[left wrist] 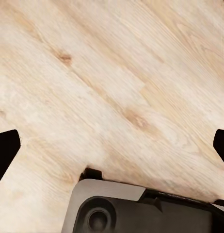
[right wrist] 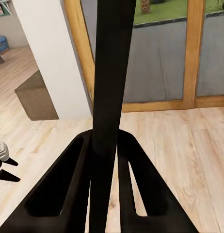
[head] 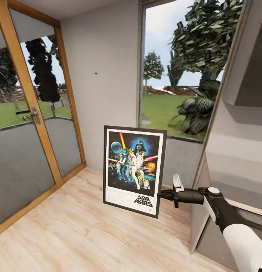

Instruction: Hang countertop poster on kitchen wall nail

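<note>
Your right gripper is clamped on the poster's right edge, holding the flat, thin-framed print upright above the pale wooden floor — seen edge-on as a black strip between the fingers. A tiny dark nail dots the plain grey wall above. Your left gripper is spread wide — over bare planks.

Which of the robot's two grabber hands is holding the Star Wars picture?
The right gripper. Its black fingers pinch the right edge of the poster, holding it upright above the wooden floor. The left gripper has its fingers spread wide, with nothing between them.
</note>
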